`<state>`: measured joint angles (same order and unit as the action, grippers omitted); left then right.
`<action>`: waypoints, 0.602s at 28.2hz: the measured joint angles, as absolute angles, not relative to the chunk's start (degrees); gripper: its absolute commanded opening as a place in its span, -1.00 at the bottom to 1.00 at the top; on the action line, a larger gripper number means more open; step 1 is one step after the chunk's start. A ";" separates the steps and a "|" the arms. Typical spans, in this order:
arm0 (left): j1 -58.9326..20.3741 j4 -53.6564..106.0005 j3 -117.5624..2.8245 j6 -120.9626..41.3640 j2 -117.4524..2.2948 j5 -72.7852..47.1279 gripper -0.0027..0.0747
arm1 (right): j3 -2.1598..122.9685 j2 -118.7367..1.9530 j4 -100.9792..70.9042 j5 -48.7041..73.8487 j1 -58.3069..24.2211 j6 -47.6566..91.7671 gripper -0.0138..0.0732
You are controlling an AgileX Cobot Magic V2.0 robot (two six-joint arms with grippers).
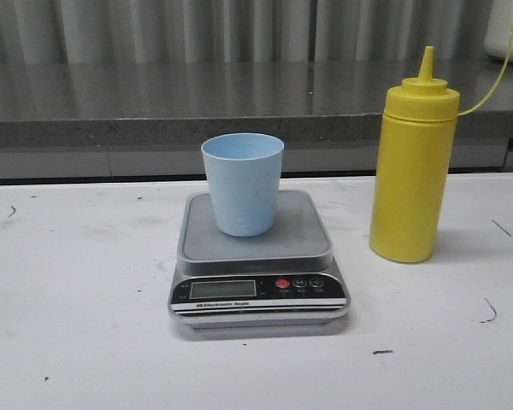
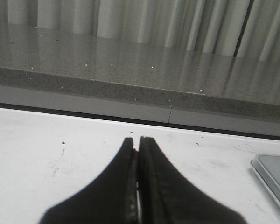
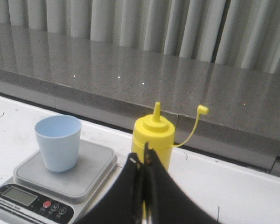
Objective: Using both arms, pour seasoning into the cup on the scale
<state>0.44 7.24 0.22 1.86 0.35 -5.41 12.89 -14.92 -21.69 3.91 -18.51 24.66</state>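
A light blue cup [image 1: 242, 183] stands upright on the silver-grey scale [image 1: 256, 256] at the table's middle. To its right the tall yellow seasoning bottle [image 1: 412, 175] stands upright on the table, its cap hanging off a thin cord. Neither gripper shows in the front view. In the right wrist view my right gripper [image 3: 143, 157] is shut and empty, short of the seasoning bottle [image 3: 154, 135], with the cup [image 3: 58, 142] and scale [image 3: 79, 177] beside it. In the left wrist view my left gripper [image 2: 136, 140] is shut and empty over the bare table; a corner of the scale [image 2: 274, 172] shows at the edge.
A dark speckled stone ledge [image 1: 154, 102] runs along the back of the white table [image 1: 77, 299], with grey corrugated panelling behind it. A white object [image 1: 509, 30] sits on the ledge at the far right. Small dark scuffs mark the tabletop.
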 measured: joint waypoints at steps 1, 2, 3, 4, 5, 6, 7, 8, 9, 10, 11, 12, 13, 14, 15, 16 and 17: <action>0.44 7.24 0.22 1.86 0.35 -5.41 -0.98 | 12.27 -14.81 -21.10 3.88 -18.51 24.43 -0.78; 0.44 7.24 0.22 1.86 0.35 -5.41 -0.98 | 11.43 -14.40 -20.04 3.78 -18.42 23.77 -0.78; 0.44 7.24 0.22 1.86 0.35 -5.41 -0.98 | 10.59 -13.94 -18.65 3.78 -18.28 22.77 -0.78; 0.44 7.24 0.22 1.86 0.35 -5.41 -0.98 | 9.73 -13.57 -17.36 3.78 -18.17 21.80 -0.78; 0.44 7.24 0.22 1.86 0.35 -5.41 -0.98 | 9.07 -12.99 -15.41 3.78 -18.06 20.18 -0.78; 0.44 7.24 0.22 1.91 0.35 -5.41 -0.98 | 8.18 -12.51 -13.23 3.78 -17.78 18.23 -0.78; 0.44 7.24 0.22 1.91 0.35 -5.41 -0.98 | 7.51 -11.81 -11.51 3.78 -17.45 16.60 -0.78; 0.44 7.24 0.22 1.91 0.35 -5.41 -0.98 | 6.62 -11.08 -9.26 3.78 -17.08 14.28 -0.78; 0.44 7.24 0.22 2.01 0.35 -5.41 -0.98 | 5.77 -10.30 -7.20 3.78 -16.49 11.96 -0.78; 0.44 7.24 0.22 2.00 0.35 -5.41 -0.98 | 4.98 -9.70 -5.41 3.78 -15.76 9.78 -0.78; 0.44 7.24 0.22 2.00 0.35 -5.41 -0.98 | 4.42 -8.87 -4.29 3.78 -14.86 8.34 -0.78; 0.44 7.24 0.22 2.00 0.35 -5.41 -0.98 | 3.70 -8.06 -3.19 3.78 -14.11 6.72 -0.78; 0.44 7.24 0.22 2.00 0.35 -5.41 -0.98 | 3.17 -7.47 -2.62 3.78 -13.05 5.81 -0.78; 0.44 7.24 0.22 2.00 0.35 -5.41 -0.98 | 2.51 -6.65 -1.96 3.90 -12.21 4.80 -0.78; 0.44 7.24 0.22 2.00 0.35 -5.41 -0.98 | 1.92 -5.86 -1.59 4.00 -10.80 4.16 -0.78; 0.44 7.24 0.22 2.00 0.35 -5.41 -0.98 | 1.38 -5.07 -1.33 4.24 -9.97 3.67 -0.78; 0.44 7.24 0.22 2.00 0.35 -5.41 -0.98 | 1.01 -4.49 -1.19 4.36 -8.91 3.49 -0.78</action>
